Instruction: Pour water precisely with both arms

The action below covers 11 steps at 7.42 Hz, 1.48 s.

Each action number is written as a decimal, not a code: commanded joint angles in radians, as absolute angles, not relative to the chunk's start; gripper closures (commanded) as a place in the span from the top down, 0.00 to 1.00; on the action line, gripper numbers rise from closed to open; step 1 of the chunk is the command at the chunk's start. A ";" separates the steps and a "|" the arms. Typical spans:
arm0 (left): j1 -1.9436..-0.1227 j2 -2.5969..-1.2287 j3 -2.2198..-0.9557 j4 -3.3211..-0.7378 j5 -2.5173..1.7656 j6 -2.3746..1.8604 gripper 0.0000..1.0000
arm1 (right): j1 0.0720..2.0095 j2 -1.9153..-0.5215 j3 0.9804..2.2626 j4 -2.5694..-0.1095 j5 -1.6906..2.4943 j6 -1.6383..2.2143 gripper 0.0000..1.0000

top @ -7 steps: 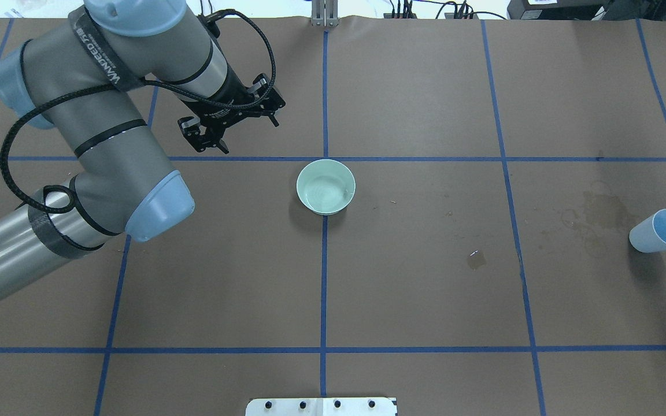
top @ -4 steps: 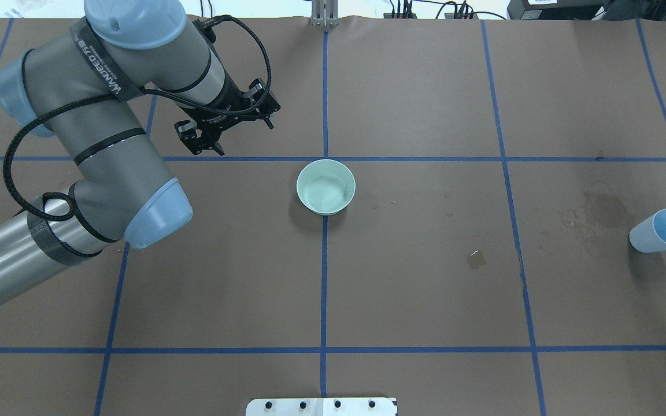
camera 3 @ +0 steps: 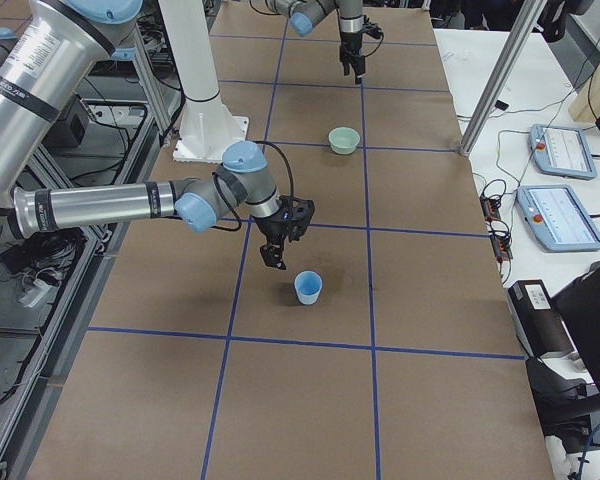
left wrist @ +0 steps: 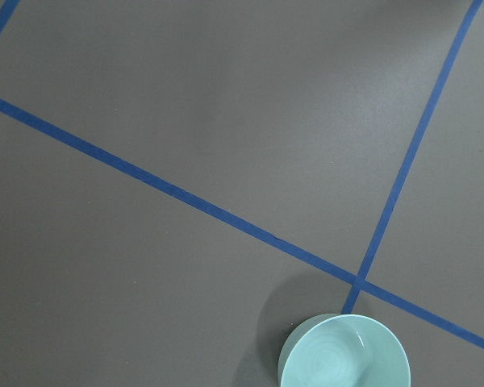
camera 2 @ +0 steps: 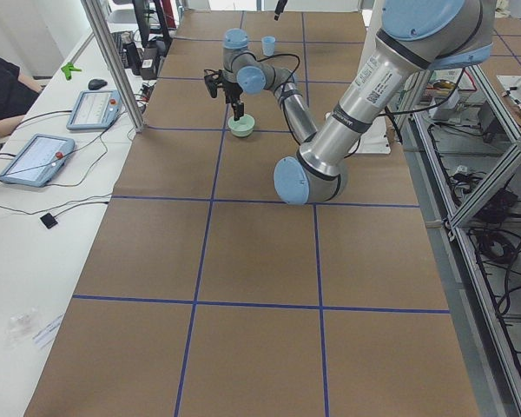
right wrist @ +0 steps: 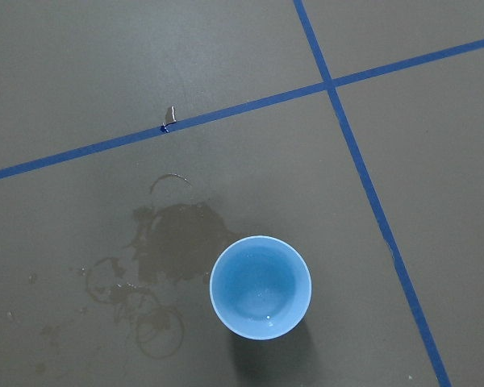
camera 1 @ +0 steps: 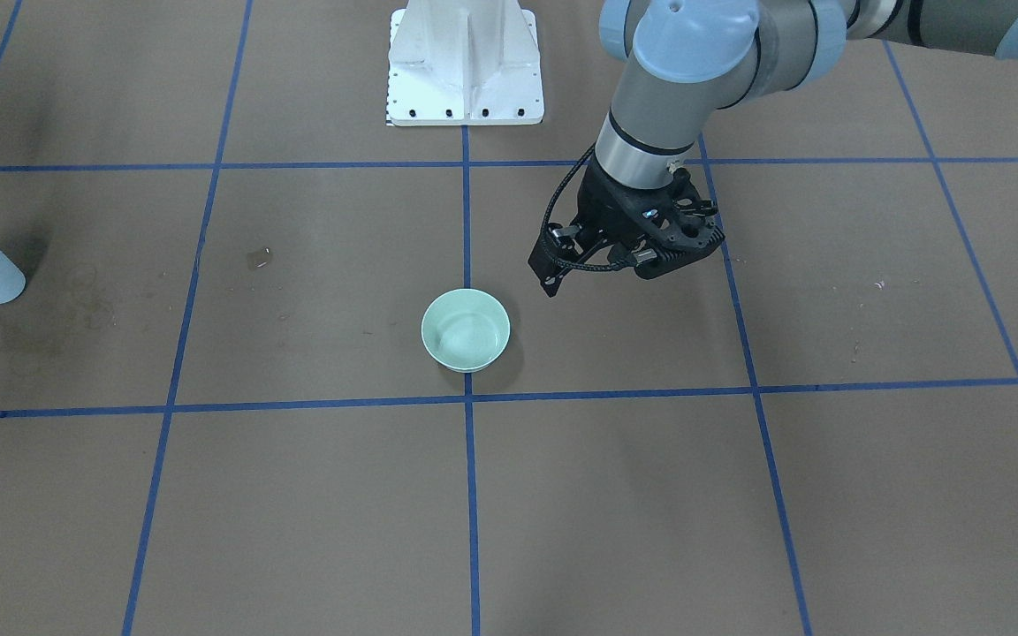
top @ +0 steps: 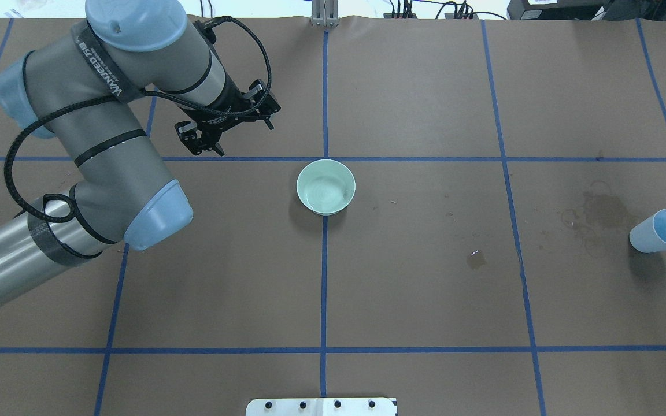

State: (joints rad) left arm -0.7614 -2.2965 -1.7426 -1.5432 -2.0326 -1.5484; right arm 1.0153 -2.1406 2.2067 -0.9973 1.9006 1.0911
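Note:
My left gripper hangs open and empty above the table, to the left of and behind a pale-green bowl. It also shows in the front view, beside the bowl. The left wrist view catches the bowl at its bottom edge. A light-blue cup stands at the far right. The right wrist view looks straight down into the cup, with a faint glint of water at its bottom. My right gripper hovers roughly above the cup. It is open.
Brownish dried stains lie left of the cup, also in the right wrist view. A small wet patch sits mid-right. Blue tape lines grid the brown table. The white pedestal stands at the robot's side.
My left arm and open gripper have barely moved. The bowl and cup have not moved.

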 commanded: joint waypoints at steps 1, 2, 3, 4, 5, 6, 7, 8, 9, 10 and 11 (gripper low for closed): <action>-0.761 -2.296 -1.741 -1.543 -2.033 -1.548 1.00 | 0.808 -2.183 2.203 -0.927 1.679 1.254 1.00; -0.761 -2.296 -1.741 -1.543 -2.034 -1.546 1.00 | 0.691 -2.183 2.197 -0.927 1.575 1.361 1.00; -0.761 -2.295 -1.740 -1.543 -2.034 -1.546 1.00 | 0.616 -2.195 2.186 -0.928 1.506 1.403 1.00; -0.761 -2.296 -1.740 -1.543 -2.034 -1.546 1.00 | 0.562 -2.201 2.163 -0.928 1.452 1.449 1.00; -0.761 -2.295 -1.741 -1.543 -2.034 -1.546 1.00 | 0.496 -2.206 2.125 -0.928 1.381 1.503 1.00; -0.761 -2.296 -1.741 -1.543 -2.034 -1.546 1.00 | 0.448 -2.206 2.114 -0.928 1.332 1.569 0.99; -0.761 -2.296 -1.741 -1.543 -2.034 -1.546 1.00 | 0.398 -2.195 2.086 -0.928 1.275 1.618 0.99; -0.761 -2.296 -1.740 -1.543 -2.034 -1.546 1.00 | 0.364 -2.177 2.060 -0.930 1.240 1.653 0.99; -0.761 -2.295 -1.740 -1.543 -2.034 -1.546 1.00 | 0.341 -2.175 2.048 -0.931 1.198 1.670 0.99; -0.759 -2.295 -1.740 -1.543 -2.034 -1.546 1.00 | 0.301 -2.171 2.025 -0.934 1.133 1.727 0.99; -0.758 -2.295 -1.740 -1.543 -2.034 -1.546 1.00 | 0.270 -2.165 2.007 -0.934 1.082 1.753 0.99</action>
State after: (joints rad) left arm -0.7593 -2.2950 -1.7397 -1.5432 -2.0341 -1.5462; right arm 0.3108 -2.1716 2.0306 -0.9330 1.1480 1.7112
